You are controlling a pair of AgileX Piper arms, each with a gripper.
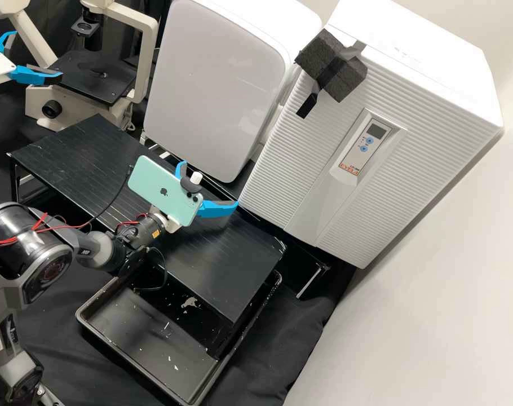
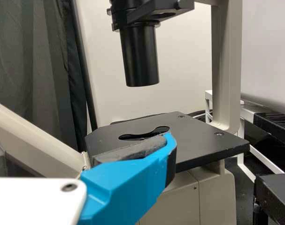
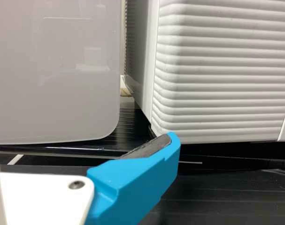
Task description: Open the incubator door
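Observation:
The white incubator (image 1: 431, 146) stands at the right, its ribbed door (image 1: 293, 163) closed. My right gripper (image 1: 210, 184) is open with nothing between its fingers; one fingertip is by the door's lower left corner, contact unclear. In the right wrist view, my right gripper (image 3: 81, 136) has one blue finger in front of the lower corner of the ribbed door (image 3: 217, 84). My left gripper (image 1: 36, 55) stands open and empty at the far left, near the microscope. The left wrist view has my left gripper (image 2: 81, 140) with a blue finger before the microscope stage (image 2: 198, 140).
Another white cabinet (image 1: 217, 84) stands left of the incubator. A black foam block (image 1: 332, 65) is taped to the door's upper edge. Below lie a black platform (image 1: 228, 265) and a black tray (image 1: 113, 344). A green phone (image 1: 160, 189) is mounted on the right arm.

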